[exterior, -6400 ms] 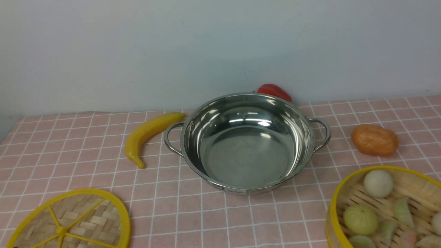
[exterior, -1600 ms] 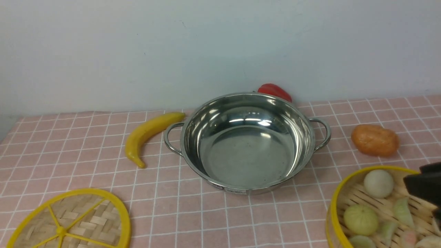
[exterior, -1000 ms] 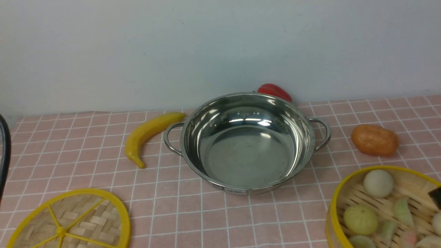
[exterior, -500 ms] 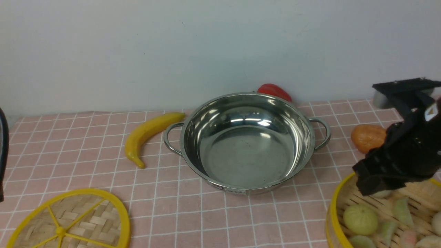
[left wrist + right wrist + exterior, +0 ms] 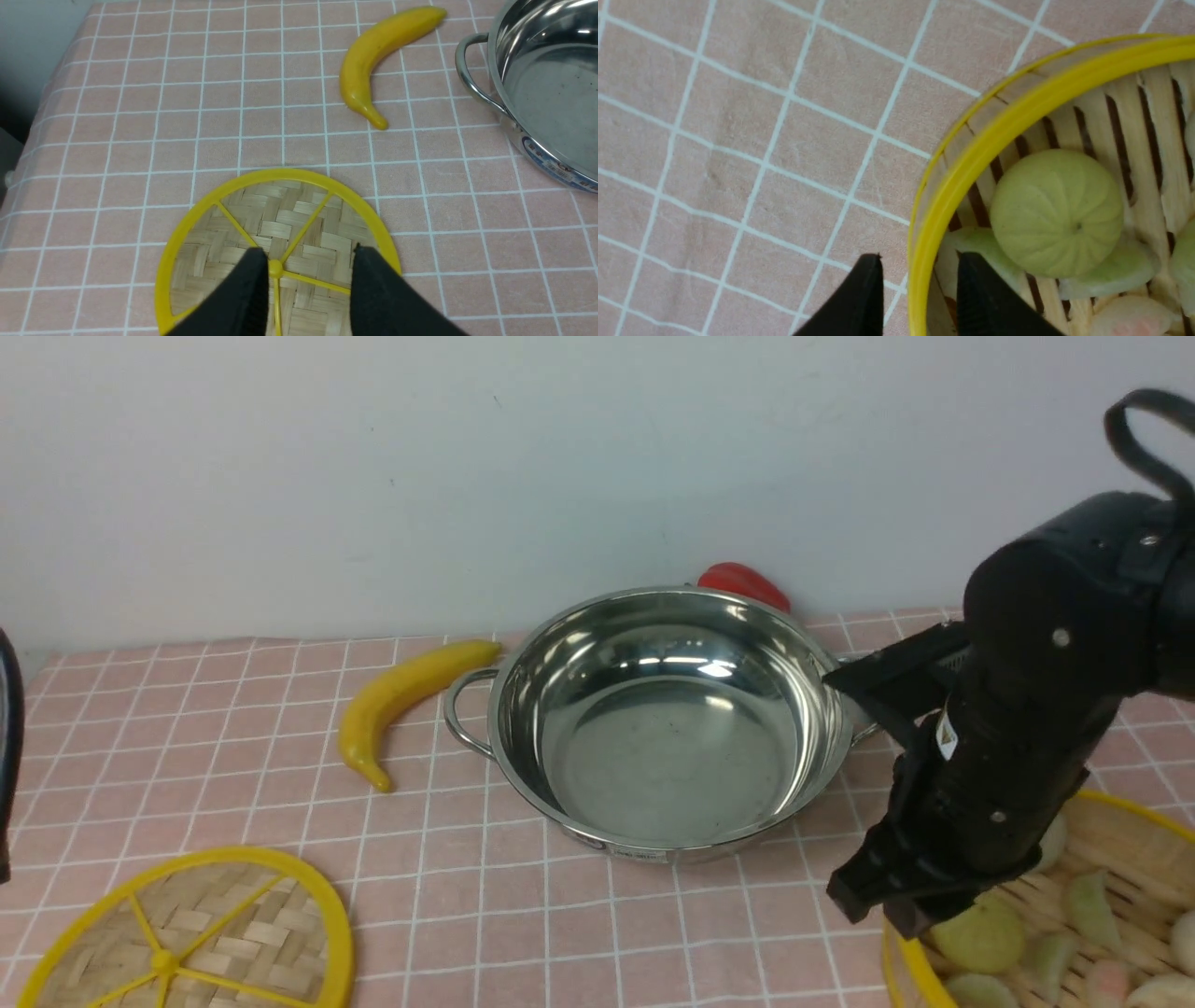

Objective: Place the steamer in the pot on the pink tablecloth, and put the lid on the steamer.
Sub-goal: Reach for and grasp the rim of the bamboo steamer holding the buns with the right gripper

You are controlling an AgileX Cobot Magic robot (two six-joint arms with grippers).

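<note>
The steamer (image 5: 1111, 859), a bamboo basket with a yellow rim, sits at the front right of the pink tablecloth (image 5: 280, 747) and holds toy buns and dumplings. My right gripper (image 5: 920, 268) is open and hovers just above the steamer's rim (image 5: 971, 154). In the front view the right gripper (image 5: 887, 910) hangs over the steamer's left edge. The shiny pot (image 5: 672, 719) stands empty in the middle. The lid (image 5: 275, 242) lies flat at the front left, and my left gripper (image 5: 308, 256) hovers open off to its side, pointing towards it at a slant.
A yellow banana (image 5: 401, 700) lies left of the pot, close to its handle. A red pepper (image 5: 742, 583) sits behind the pot against the pale wall. The right arm (image 5: 1027, 691) stands beside the pot's right handle. The lid (image 5: 177, 933) is near the front edge.
My right arm has swung left and down from above the steamer's back to its left rim, now covering the orange thing at the right. The lid, pot and steamer have not moved.
</note>
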